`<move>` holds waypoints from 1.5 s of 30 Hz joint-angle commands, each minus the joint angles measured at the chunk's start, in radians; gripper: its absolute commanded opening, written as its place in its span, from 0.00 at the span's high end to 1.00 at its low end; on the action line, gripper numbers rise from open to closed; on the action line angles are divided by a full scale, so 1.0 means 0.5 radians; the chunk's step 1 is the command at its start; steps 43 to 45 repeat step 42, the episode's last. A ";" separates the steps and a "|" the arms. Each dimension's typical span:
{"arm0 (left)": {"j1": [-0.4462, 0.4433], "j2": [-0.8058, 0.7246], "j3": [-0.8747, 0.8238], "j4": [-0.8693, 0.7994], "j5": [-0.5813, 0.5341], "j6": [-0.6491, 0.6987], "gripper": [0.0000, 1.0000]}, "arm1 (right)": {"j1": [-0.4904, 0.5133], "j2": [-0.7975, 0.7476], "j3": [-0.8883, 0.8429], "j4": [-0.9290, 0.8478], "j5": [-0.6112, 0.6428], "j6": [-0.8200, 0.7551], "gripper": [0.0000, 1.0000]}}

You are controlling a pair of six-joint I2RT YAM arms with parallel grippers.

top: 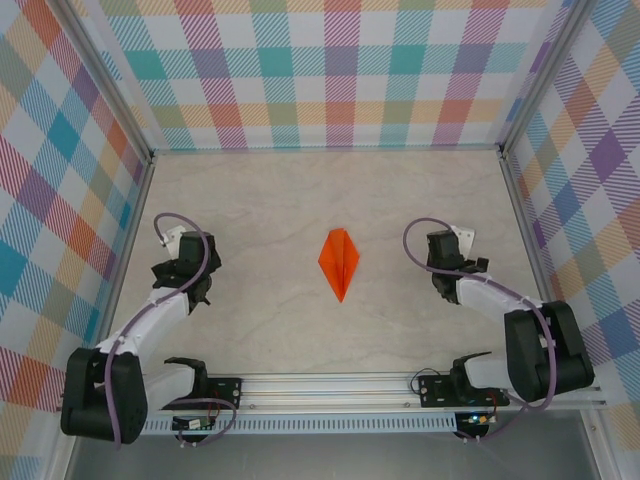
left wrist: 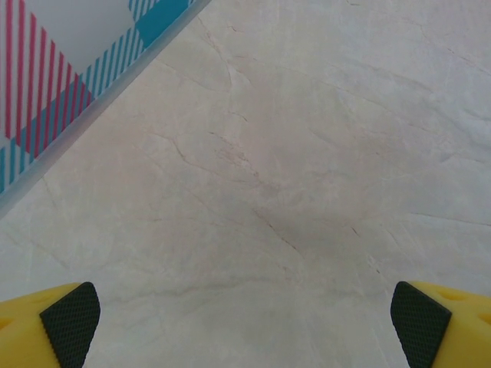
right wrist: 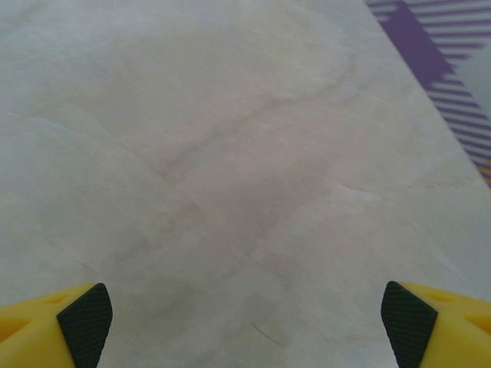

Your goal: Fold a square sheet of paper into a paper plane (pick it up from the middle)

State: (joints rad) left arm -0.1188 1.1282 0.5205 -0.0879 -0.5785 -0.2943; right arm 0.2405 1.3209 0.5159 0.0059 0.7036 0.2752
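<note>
The paper plane (top: 339,262), a slim bright orange kite-shaped dart with a centre crease, lies flat in the middle of the table with its long point toward the near edge. My left gripper (top: 188,262) hangs far to its left, open, its yellow fingers (left wrist: 70,322) wide apart over bare table. My right gripper (top: 450,258) sits well to the right of the plane, also open, with fingers (right wrist: 84,320) spread and nothing between them. Neither gripper touches the paper.
The marble-look tabletop (top: 270,200) is walled by checked panels on the left (top: 60,200), back (top: 330,70) and right (top: 590,190). A metal rail (top: 330,390) with the arm bases runs along the near edge.
</note>
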 commanded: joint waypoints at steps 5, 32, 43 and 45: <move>0.061 0.231 -0.345 1.270 0.256 0.297 0.00 | -0.166 0.094 -0.108 1.017 -0.638 -0.354 0.06; 0.065 0.866 -0.231 1.833 0.743 0.589 0.00 | -0.441 0.409 -0.219 1.626 -1.286 -0.508 0.00; 0.065 0.865 -0.231 1.833 0.742 0.590 0.00 | -0.433 0.408 -0.210 1.611 -1.298 -0.517 0.00; 0.065 0.865 -0.231 1.833 0.742 0.590 0.00 | -0.433 0.408 -0.210 1.611 -1.298 -0.517 0.00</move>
